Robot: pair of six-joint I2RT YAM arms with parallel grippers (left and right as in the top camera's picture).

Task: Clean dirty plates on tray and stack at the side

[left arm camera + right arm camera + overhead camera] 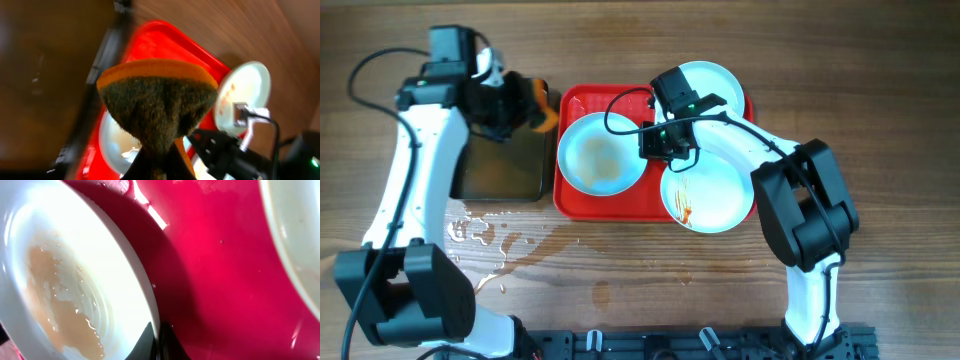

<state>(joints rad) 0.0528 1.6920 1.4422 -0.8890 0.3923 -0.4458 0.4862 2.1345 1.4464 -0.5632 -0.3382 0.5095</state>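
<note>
Three plates [715,80] lay on the tray [582,100]. Over the middle of the tray, the right gripper [157,342] pinched the rim of the left plate [601,153], which held brownish water. Just left of the tray, above the pan [500,170], the left gripper [520,103] squeezed a sponge [157,100].
</note>
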